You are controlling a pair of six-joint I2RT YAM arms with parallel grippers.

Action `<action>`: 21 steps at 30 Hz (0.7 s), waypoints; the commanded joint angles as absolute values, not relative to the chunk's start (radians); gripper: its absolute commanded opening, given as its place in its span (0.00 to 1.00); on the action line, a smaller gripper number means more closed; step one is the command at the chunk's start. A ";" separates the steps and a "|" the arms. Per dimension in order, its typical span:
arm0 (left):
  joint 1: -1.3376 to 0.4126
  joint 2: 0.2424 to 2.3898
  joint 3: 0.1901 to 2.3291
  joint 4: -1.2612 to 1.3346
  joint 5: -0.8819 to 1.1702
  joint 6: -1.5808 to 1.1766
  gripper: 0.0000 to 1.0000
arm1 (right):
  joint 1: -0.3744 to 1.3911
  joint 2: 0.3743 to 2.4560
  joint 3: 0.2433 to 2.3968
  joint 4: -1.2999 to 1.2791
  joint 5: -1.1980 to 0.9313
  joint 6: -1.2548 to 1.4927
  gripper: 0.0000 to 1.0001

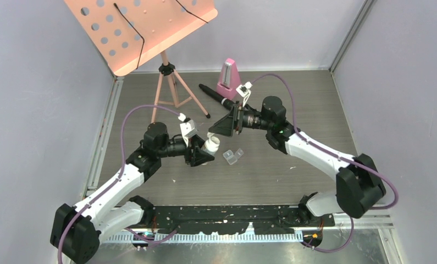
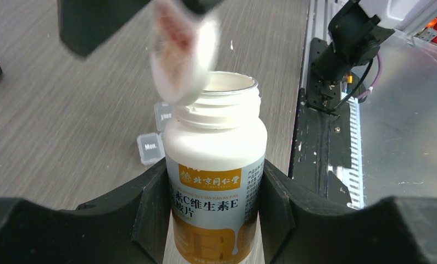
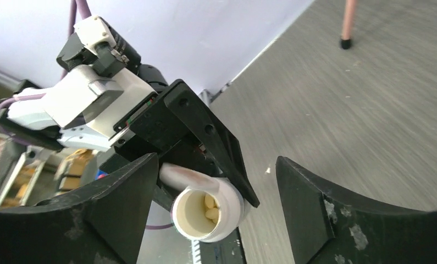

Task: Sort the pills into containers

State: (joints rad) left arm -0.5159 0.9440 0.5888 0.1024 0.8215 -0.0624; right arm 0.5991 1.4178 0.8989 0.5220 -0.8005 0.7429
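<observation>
Left gripper [image 1: 205,149]: fingers clamped on either side of the white bottle [image 2: 216,165], on the orange-labelled body, neck pointing away from the arm base. The bottle is open. The right wrist view looks straight into the mouth: pale yellow pills [image 3: 210,208] sit inside, a few visible, none seen on the table [image 1: 293,181]. The cap [image 2: 183,52] is off the thread, tilted at the rim of the mouth and motion-blurred in the left wrist view; can't tell whether it's resting on the rim or in the air. Just past the bottle, on the right-arm side, the clear two-compartment pill box [image 1: 233,157] sits on the table close to the bottle but not touching it. One lid reads "Mon." [image 2: 150,147]; both compartments look closed, and the contents can't be made out. Right gripper [image 1: 216,130]: fingers spread wide, nothing between the pads, hanging just above and beyond the bottle mouth and pointed sideways at it. Farther back is a black pen-like stick [image 1: 213,94] lying on the table, then a pink metronome [image 1: 228,80] near the back wall. The pink music stand [image 1: 144,27] on its tripod is at far left.
</observation>
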 commanded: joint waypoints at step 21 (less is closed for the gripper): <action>-0.627 1.304 0.807 -0.219 0.506 -0.147 0.00 | 0.483 0.982 0.780 -0.161 -0.150 0.633 0.78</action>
State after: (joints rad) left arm -0.6209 1.2350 0.7158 -0.1555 0.5739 -0.0944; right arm 0.5114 1.0435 0.8192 -0.0563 -0.2951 0.6445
